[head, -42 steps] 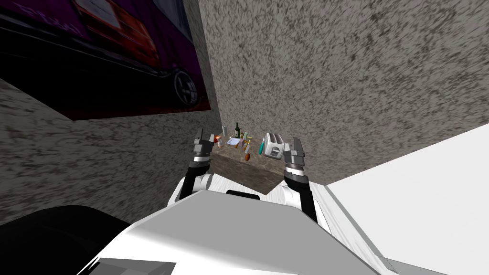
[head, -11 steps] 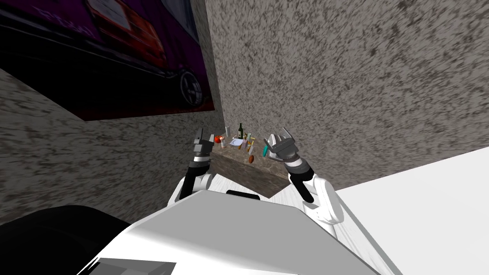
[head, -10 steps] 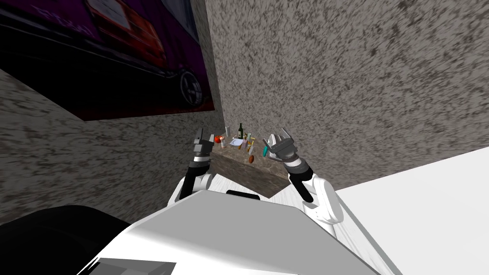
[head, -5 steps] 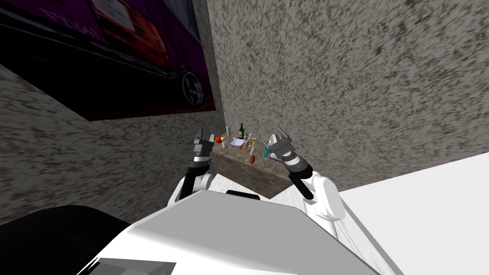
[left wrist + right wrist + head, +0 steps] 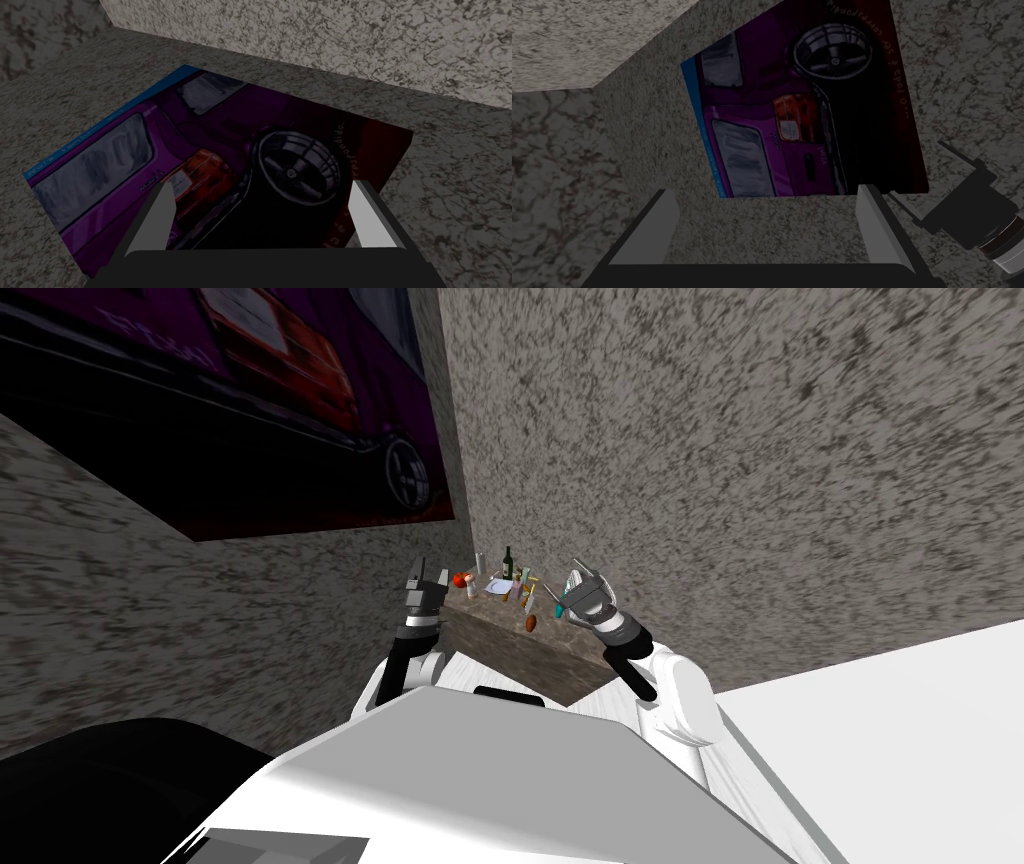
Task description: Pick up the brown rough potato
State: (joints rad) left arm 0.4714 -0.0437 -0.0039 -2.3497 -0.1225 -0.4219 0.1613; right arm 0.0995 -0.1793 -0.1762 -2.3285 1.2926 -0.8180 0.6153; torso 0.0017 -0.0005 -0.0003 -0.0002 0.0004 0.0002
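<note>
On the table lies a small brown oval potato.

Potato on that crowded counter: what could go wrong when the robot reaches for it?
The small brown oval potato lies near the front edge of the mottled brown counter; a nudge might roll it off. The open right gripper hangs near a teal object beside it and could knock that.

left claw held upright, spread wide, right claw tilted inward, spread wide, both arms forward
</note>
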